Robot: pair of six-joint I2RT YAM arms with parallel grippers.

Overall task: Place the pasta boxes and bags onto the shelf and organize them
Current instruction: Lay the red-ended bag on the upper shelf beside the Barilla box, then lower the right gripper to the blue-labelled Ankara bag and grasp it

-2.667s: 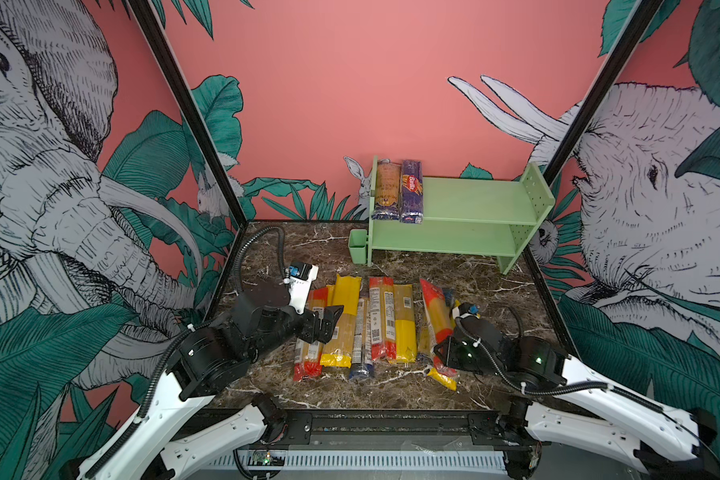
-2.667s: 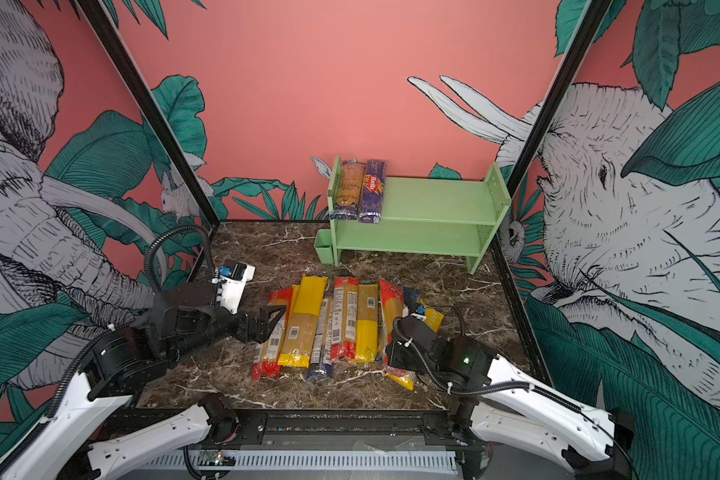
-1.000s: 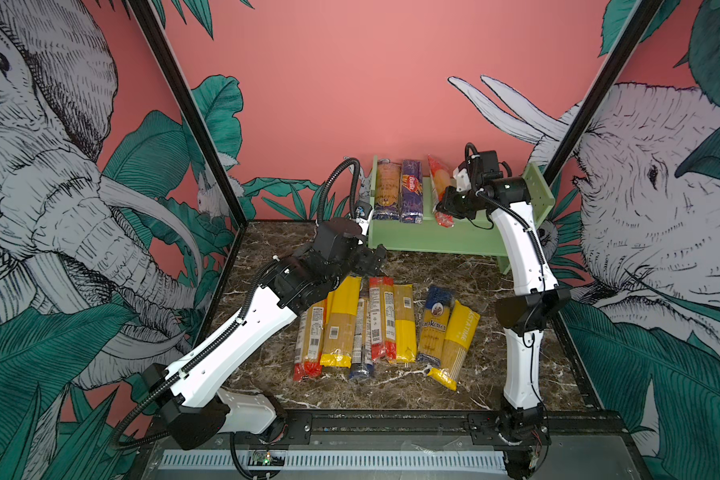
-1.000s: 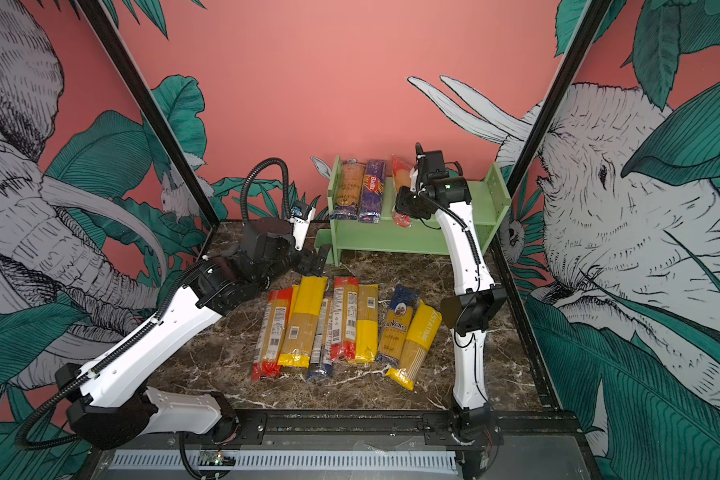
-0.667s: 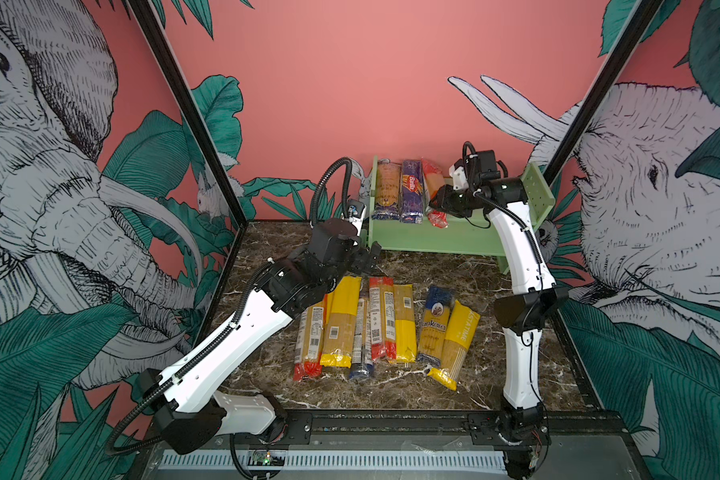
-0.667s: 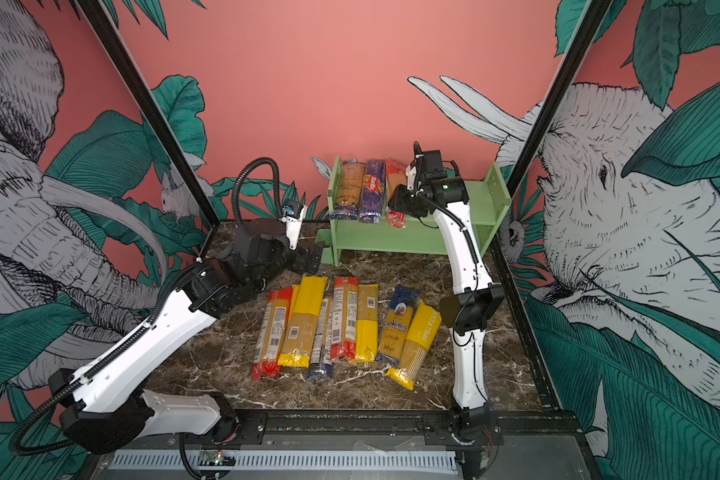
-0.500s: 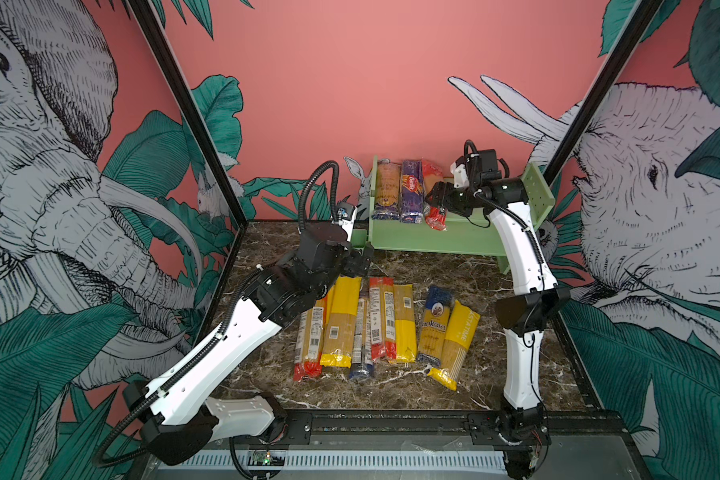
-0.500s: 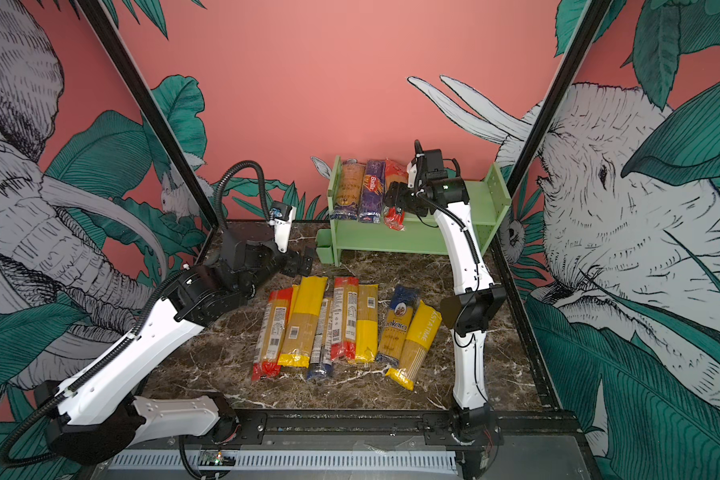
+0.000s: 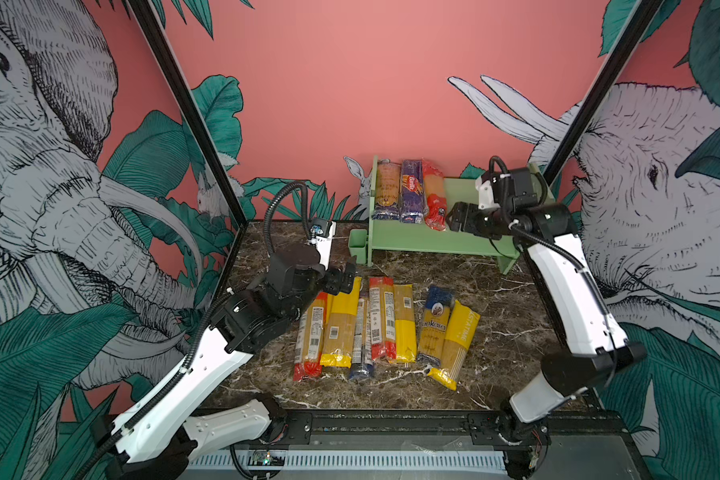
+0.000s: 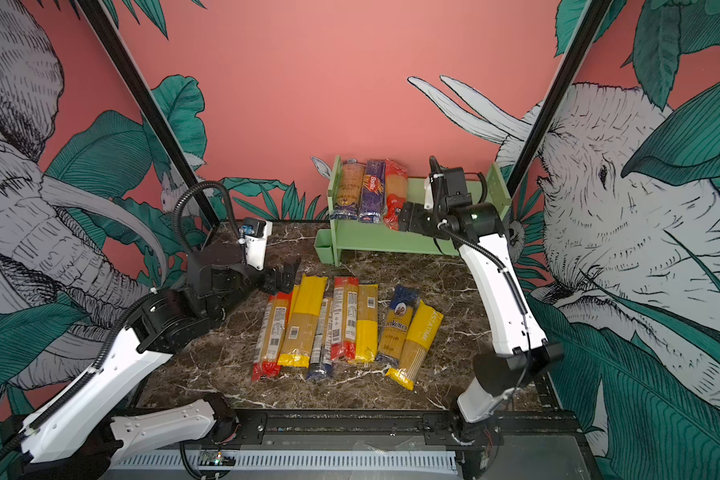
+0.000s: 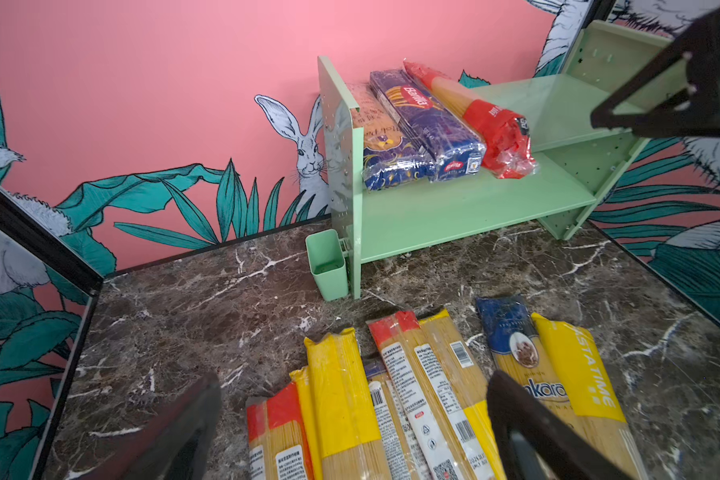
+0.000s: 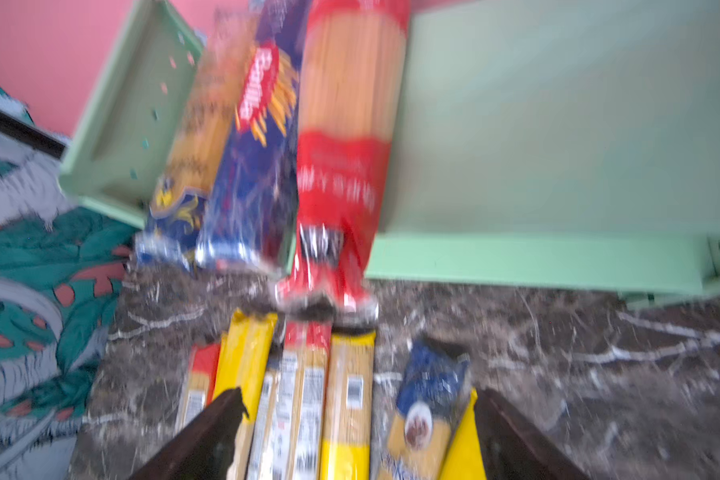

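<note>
Veined brown marble under crinkly cellophane spaghetti bags; smooth green shelf.

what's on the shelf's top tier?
Three packs side by side, shelf's left end: orange-and-blue bag, Barilla pack, red-ended bag. Rest shows bare; right gripper hides part of its front.

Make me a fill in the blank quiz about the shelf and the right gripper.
The shelf holds ___ pasta packs on its top level.
The dark blue pack lies between an orange pack and a ___ bag.
The small green cup sits at the shelf's ___ end in both top views.
The right gripper is empty, its jaws ___.
Missing: three; red; left; open.
</note>
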